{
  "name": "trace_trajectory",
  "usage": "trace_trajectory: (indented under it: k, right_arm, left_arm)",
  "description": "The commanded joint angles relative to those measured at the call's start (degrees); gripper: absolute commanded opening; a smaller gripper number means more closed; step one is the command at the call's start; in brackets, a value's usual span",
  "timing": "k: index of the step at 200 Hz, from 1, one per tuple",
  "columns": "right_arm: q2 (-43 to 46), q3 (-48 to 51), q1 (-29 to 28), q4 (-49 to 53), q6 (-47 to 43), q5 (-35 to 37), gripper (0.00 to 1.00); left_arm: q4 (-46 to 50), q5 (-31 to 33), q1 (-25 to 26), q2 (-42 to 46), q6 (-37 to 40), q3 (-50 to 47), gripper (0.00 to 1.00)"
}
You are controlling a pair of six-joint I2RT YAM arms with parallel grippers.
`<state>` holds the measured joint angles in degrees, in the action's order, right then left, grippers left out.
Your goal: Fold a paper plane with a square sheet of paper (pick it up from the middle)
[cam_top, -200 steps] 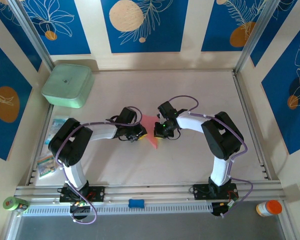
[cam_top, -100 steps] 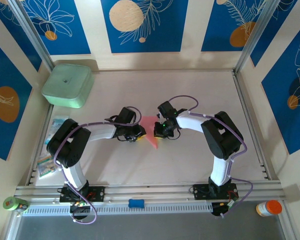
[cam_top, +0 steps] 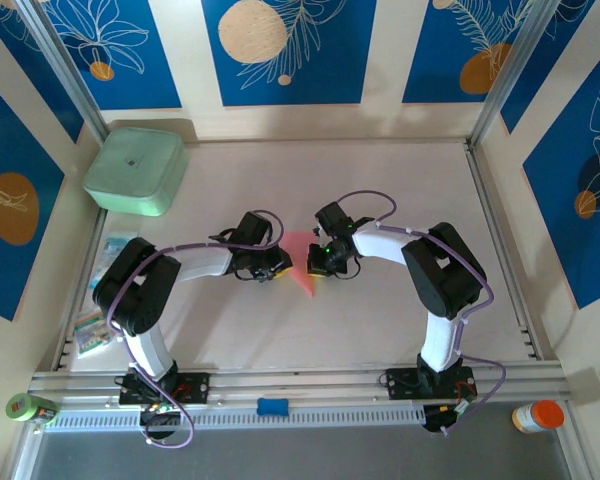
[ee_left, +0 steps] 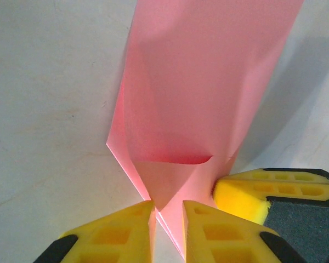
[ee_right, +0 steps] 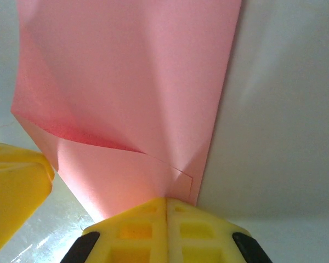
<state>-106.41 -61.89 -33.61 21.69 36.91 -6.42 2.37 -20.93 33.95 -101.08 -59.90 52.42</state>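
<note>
The square sheet of paper (cam_top: 300, 256), pink-red and partly folded, lies at the middle of the table between my two grippers. In the left wrist view the paper (ee_left: 197, 93) shows a folded flap that ends in a point between my yellow fingers. The left gripper (ee_left: 169, 211) stands narrowly open round that point, with one paper layer lying against a finger (ee_left: 120, 230). The right gripper (ee_right: 166, 201) is shut on the paper's (ee_right: 126, 82) opposite edge. In the top view the left gripper (cam_top: 276, 268) and right gripper (cam_top: 318, 266) face each other across the sheet.
A mint-green box (cam_top: 135, 170) sits at the back left. Small printed packets (cam_top: 105, 256) lie along the left edge. At the near rail are a green roll (cam_top: 26, 407), a blue piece (cam_top: 272, 406) and an orange-capped bottle (cam_top: 538, 415).
The left gripper has shifted very slightly left at the paper's edge. The paper and the right arm have stayed in place.
</note>
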Motion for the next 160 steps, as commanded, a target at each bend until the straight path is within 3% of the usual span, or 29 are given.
trace_trajectory:
  k: [1, 116, 160]
  right_arm:
    - [-2.99, 0.54, 0.03, 2.87, -0.45, 1.23, 0.05]
    - [-3.09, 0.72, 0.01, 2.76, -0.52, 1.14, 0.05]
    - [-3.15, 0.64, 0.03, 2.74, -0.52, 1.04, 0.04]
  left_arm:
    - [-0.31, -0.63, -0.61, 0.17, 0.65, 0.88, 0.21]
    - [3.39, 1.4, -1.61, -1.25, 1.16, 2.39, 0.29]
    - [0.74, -0.33, -1.56, -1.23, 1.31, 2.26, 0.21]
